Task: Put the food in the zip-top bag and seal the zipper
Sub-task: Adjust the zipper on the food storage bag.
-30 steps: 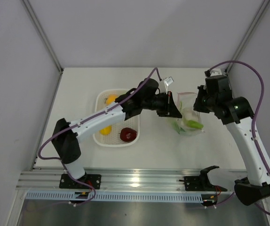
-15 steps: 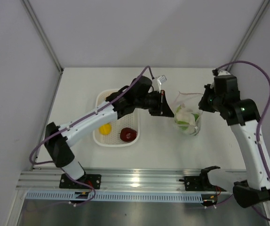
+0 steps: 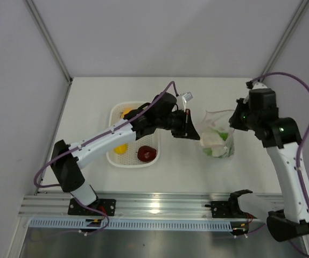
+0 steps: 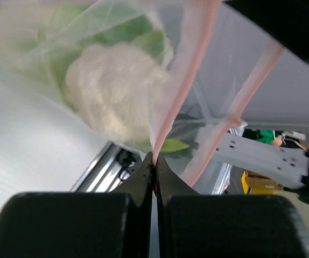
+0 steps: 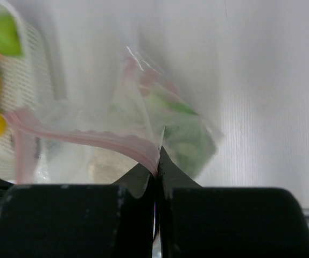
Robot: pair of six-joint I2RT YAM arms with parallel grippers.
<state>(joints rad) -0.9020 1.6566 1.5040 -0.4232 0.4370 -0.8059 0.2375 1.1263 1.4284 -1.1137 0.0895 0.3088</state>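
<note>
The clear zip-top bag (image 3: 223, 128) hangs upright between my two grippers, just right of the table's middle. A cauliflower with green leaves sits in its bottom; it shows pale and large in the left wrist view (image 4: 111, 91). My left gripper (image 3: 195, 129) (image 4: 154, 161) is shut on the pink zipper (image 4: 178, 91) at the bag's left end. At the right end my right gripper (image 3: 233, 119) (image 5: 158, 161) is shut on the zipper (image 5: 90, 137). The strip's two halves stand apart, so the mouth gapes.
A white perforated basket (image 3: 111, 115) stands left of the bag, partly under my left arm. It holds a dark red apple (image 3: 146, 153), a yellow fruit (image 3: 121, 148) and an orange fruit (image 3: 126, 113). A lime-green fruit (image 5: 4, 33) shows in the right wrist view.
Both grippers have moved slightly apart. The bag still hangs stretched between them with the cauliflower at its bottom.
</note>
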